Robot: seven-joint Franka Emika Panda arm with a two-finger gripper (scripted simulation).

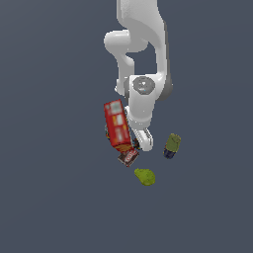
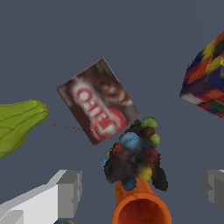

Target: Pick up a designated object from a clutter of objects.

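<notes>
Dark speckled item (image 2: pixel 133 155) on table between hand (image 2: pixel 142 190) fingers, spread apart; long axis runs 1–7 o'clock, touching orange cup (image 2: pixel 141 209) and black-red packet (image 2: pixel 99 101). Exterior view partly hides it behind arm.

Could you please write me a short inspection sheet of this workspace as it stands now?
Surface: plain dark grey floor, bare around the pile.
Job's thing: dark speckled item, touching the orange cup, between the fingers.
Clutter: black-red packet flat; red box; yellow-green lump; green-and-navy item apart.
Gripper: gripper open, holding nothing.
Cables: nothing seen.
Surroundings: nothing seen.
</notes>
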